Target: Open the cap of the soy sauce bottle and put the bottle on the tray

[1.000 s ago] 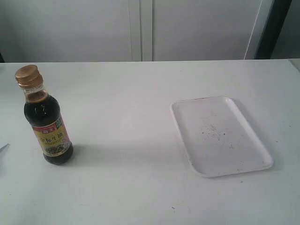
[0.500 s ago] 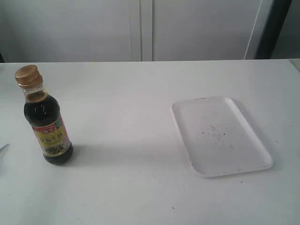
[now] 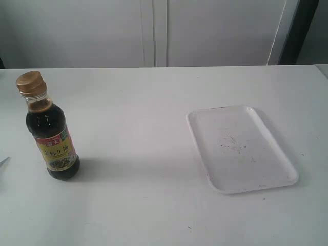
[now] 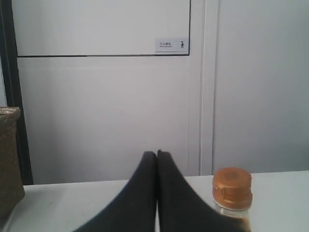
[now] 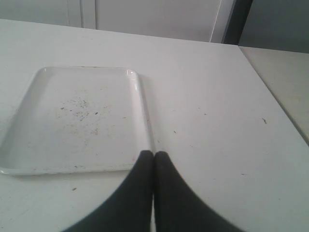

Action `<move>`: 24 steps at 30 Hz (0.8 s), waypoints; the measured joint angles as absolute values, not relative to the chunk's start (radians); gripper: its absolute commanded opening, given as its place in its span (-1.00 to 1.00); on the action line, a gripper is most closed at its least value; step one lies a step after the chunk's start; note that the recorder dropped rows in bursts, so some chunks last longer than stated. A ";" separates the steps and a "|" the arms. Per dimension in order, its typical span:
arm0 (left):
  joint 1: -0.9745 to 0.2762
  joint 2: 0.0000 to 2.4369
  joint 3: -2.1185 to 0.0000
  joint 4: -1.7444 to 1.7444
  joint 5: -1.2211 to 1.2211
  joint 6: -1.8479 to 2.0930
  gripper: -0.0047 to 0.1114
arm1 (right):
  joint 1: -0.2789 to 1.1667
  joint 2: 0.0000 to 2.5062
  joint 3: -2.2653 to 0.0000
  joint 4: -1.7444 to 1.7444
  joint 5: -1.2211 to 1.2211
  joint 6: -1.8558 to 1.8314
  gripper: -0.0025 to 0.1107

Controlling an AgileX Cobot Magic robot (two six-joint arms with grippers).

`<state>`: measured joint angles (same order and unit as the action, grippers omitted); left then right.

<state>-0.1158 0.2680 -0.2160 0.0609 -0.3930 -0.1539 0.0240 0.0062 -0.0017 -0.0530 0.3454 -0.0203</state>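
The soy sauce bottle stands upright at the left of the white table, dark liquid inside, a red-yellow label on its front. Its golden-brown cap is down over the neck; the same cap shows in the left wrist view. The empty white tray lies flat at the right; the tray also shows in the right wrist view. My left gripper is shut with nothing in it, beside and short of the bottle. My right gripper is shut and empty, near the tray's corner. Neither gripper shows in the exterior view.
A white wall and cabinet doors stand behind the table. The table's right edge runs past the tray. A brownish woven object sits at the edge of the left wrist view.
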 measured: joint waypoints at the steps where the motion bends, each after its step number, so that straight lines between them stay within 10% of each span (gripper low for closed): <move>1: -0.116 0.305 -0.231 0.085 -0.404 -0.168 -0.92 | 0.024 0.006 -0.002 -0.053 0.345 -0.020 -0.96; 8: -0.116 0.567 -0.329 0.261 -0.521 -0.324 -0.70 | 0.024 0.006 -0.002 -0.053 0.345 -0.020 -0.96; 17: -0.116 0.840 -0.405 0.431 -0.797 -0.432 0.50 | 0.024 0.006 -0.002 -0.053 0.345 -0.020 -0.96; 24: -0.116 0.983 -0.451 0.481 -0.905 -0.481 0.90 | 0.024 0.006 -0.002 -0.053 0.345 -0.012 -0.96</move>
